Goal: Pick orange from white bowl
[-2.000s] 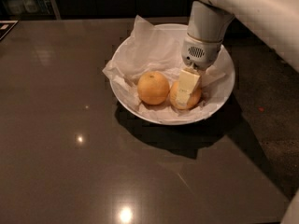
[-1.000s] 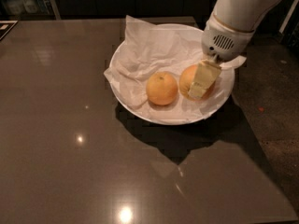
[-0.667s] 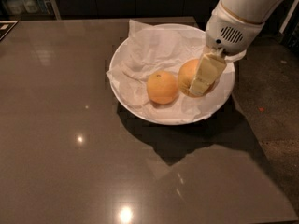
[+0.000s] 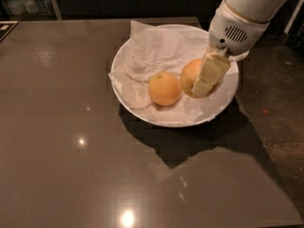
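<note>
The gripper (image 4: 195,82) pinches the orange (image 4: 188,74) inside the bowl (image 4: 224,100), beside another fruit (image 4: 165,89), near the surface's (image 4: 71,137) far right corner.

Perhaps a kitchen or break room: glossy dark table (image 4: 71,127), bottles (image 4: 23,1) at the back, gripper (image 4: 201,85) over the white bowl (image 4: 175,122).

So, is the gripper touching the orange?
Touching. The camera view shows the gripper closed on the orange in the white bowl, one finger flat against it.
</note>
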Robot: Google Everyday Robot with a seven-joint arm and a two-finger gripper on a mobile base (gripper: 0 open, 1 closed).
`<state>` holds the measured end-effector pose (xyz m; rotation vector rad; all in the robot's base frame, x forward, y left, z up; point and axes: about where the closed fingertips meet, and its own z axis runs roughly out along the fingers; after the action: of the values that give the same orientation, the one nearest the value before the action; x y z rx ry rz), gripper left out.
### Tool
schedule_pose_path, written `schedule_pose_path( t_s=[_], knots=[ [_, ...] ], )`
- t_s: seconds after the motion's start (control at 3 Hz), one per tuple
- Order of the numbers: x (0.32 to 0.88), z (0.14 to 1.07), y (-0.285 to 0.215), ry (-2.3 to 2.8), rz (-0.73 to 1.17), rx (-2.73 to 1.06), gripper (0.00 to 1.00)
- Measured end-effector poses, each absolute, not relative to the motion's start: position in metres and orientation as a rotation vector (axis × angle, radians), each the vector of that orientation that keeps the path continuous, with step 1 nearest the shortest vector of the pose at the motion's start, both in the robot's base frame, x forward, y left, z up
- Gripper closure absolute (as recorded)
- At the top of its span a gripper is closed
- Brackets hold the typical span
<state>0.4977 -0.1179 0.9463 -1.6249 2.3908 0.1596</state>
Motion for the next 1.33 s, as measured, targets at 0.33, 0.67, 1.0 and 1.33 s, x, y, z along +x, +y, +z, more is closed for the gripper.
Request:
schedule_pose_path(
  t_s=[0.33,0.67,1.0,1.33],
  knots=[
    [0.5010,0.9514,-0.1209,2.364,0.207,-1.636,1.00],
    [0.5070,0.9519,-0.1276,2.353,0.219,-1.658,1.00],
    [0.5075,0.9521,-0.1279,2.352,0.219,-1.659,0.82],
    [0.5075,0.9521,-0.1279,2.352,0.219,-1.659,0.59]
  ],
)
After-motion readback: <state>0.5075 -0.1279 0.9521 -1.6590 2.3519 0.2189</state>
